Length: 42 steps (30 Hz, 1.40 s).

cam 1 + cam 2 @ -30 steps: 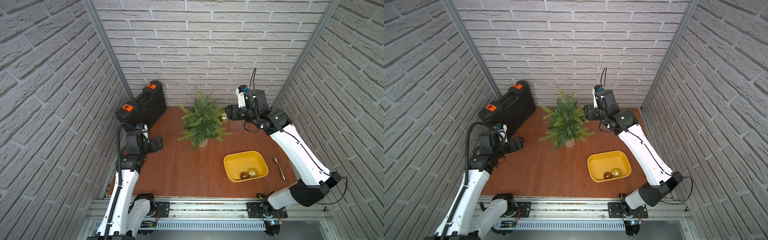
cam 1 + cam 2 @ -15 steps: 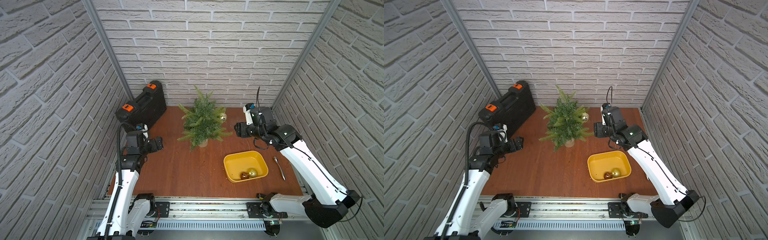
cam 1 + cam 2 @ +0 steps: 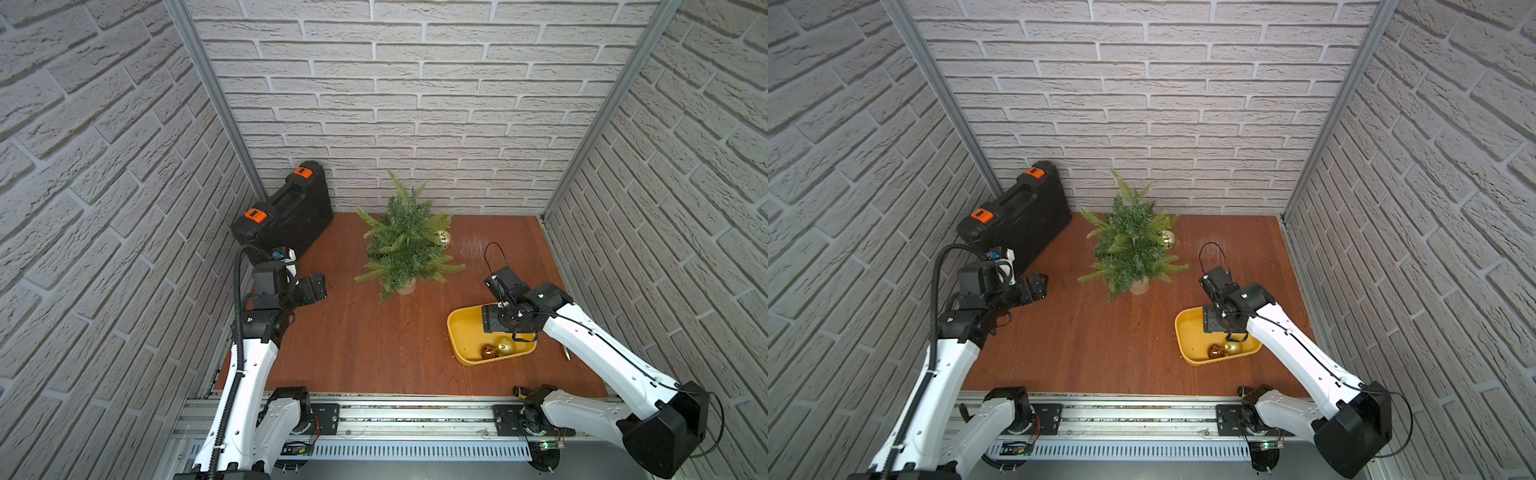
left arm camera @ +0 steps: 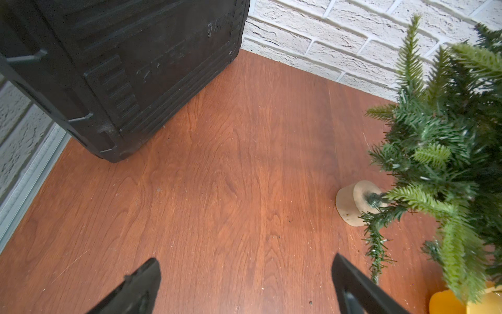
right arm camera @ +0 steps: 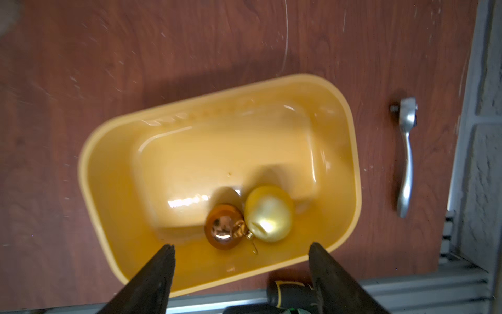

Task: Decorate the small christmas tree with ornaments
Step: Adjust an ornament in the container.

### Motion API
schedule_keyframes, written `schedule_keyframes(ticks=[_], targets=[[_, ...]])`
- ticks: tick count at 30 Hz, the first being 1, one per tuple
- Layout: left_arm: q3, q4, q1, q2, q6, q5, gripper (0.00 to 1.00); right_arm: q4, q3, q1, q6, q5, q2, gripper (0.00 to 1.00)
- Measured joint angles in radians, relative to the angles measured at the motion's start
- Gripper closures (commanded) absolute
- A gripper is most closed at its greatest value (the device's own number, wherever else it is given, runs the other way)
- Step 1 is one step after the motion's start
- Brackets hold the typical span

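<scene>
Two ornaments (image 5: 269, 214) in tray (image 5: 108, 168) (third ornament (image 3: 444, 238) on tree (image 3: 401, 245)).

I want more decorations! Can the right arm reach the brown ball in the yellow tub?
Probably yes: the right arm hangs over the tub, jaws open, and nothing covers the brown ball.

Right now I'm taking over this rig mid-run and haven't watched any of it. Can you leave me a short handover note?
Grippers: the left gripper is open and empty, above bare table beside the small christmas tree. The right gripper is open and empty, above the yellow tray.
Things: the tree stands upright near the back wall. One gold ornament is on its branches, on the right arm's side. The bronze ornament and the second gold ornament lie touching in the tray.
Done: one ornament is on the tree.
Left: take the two from the tray and hang them.
</scene>
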Motion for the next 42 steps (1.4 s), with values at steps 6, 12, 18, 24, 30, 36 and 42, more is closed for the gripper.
schedule_keyframes(ticks=[6, 12, 18, 24, 30, 36, 42], targets=[[0.000, 0.000, 0.000, 0.000, 0.000, 0.006, 0.02, 0.040, -0.121, -0.026, 0.115, 0.026, 0.021, 0.13], [0.000, 0.000, 0.000, 0.000, 0.000, 0.006, 0.02, 0.131, -0.202, -0.064, 0.171, -0.038, 0.034, 0.14], [-0.001, 0.000, 0.000, 0.000, 0.000, 0.006, 0.02, 0.243, -0.248, -0.074, 0.203, -0.158, 0.060, 0.17], [-0.001, 0.000, 0.000, 0.000, 0.000, 0.006, 0.02, 0.345, -0.254, -0.074, 0.226, -0.257, 0.084, 0.21], [-0.001, 0.000, 0.000, 0.000, 0.000, 0.006, 0.02, 0.388, -0.215, -0.072, 0.211, -0.315, 0.121, 0.23], [-0.001, 0.000, 0.001, 0.000, 0.000, 0.006, 0.02, 0.333, -0.165, -0.053, 0.164, -0.264, 0.138, 0.21], [-0.001, 0.000, 0.001, 0.002, 0.000, 0.006, 0.02, 0.268, -0.162, 0.003, 0.117, -0.221, 0.169, 0.19]])
